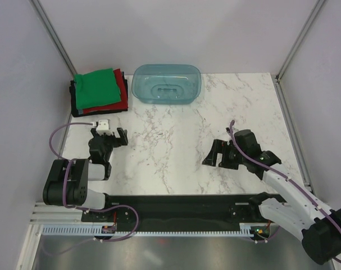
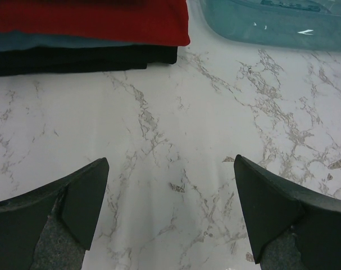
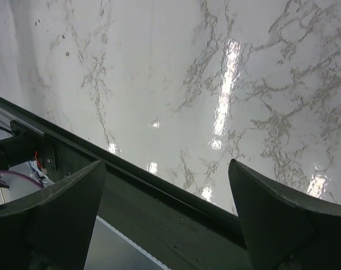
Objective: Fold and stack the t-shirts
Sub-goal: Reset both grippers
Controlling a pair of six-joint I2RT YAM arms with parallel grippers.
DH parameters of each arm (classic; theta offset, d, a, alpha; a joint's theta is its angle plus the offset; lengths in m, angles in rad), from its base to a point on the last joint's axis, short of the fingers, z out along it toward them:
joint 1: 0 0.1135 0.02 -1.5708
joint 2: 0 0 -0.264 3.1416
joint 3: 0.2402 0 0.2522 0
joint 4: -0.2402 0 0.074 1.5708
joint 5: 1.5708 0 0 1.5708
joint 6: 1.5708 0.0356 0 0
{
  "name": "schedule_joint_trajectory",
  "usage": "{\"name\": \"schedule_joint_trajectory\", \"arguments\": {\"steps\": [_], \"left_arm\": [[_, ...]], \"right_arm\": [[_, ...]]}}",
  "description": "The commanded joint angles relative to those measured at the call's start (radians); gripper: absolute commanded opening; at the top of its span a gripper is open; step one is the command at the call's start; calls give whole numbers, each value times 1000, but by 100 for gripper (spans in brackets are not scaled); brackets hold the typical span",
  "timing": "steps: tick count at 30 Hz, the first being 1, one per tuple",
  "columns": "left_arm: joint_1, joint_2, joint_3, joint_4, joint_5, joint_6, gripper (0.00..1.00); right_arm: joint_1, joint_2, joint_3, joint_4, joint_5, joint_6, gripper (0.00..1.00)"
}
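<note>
two grippers stand wide open and hold nothing. the left gripper (image 1: 109, 136) hovers low over the bare marble table (image 1: 170, 112), with its jaws far apart, and in the left wrist view only white marble lies between its dark fingers (image 2: 74, 197). it points toward 12 o'clock, to the stack of t-shirts (image 1: 100, 93), which is near but apart from it. the right gripper (image 1: 214, 153) is at about 4 o'clock on the table and points toward 9 o'clock; its jaws are also spread fully, and its wrist view shows only the marble and the dark rail at the near edge between its fingers (image 3: 271, 214). the two grippers are well apart from each other. all the t-shirts lie in one folded stack at about 10 o'clock on the table, in the far left corner. the green t-shirt (image 1: 96, 88) lies on top, a little turned, then the red t-shirt (image 1: 122, 90), the light blue t-shirt (image 2: 46, 40) and the black t-shirt (image 2: 74, 56) at the bottom. just beside the stack, at 12 o'clock on the table, stands the teal plastic tub (image 1: 167, 84), upright, not touching the cloth.
</note>
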Motion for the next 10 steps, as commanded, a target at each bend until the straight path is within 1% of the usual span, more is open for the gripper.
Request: {"name": "schedule_joint_trajectory", "arguments": {"steps": [1,4,7,8,10], "left_arm": [[-2,1,25,50,16,62,100],[-2,1,25,52,15,62,100],[-4,1,23,53,15,62,100],[-2,1,23,52,13,62,100],[-2,1,23,52,15,62,100]], "right_arm": [[6,34,57,99,47,16,98],[4,82,71,162,50,31,98],[6,109,44,293,-11,51,98],[6,108,35,374,-14,59,98],[6,102,28,430,31,48,98]]}}
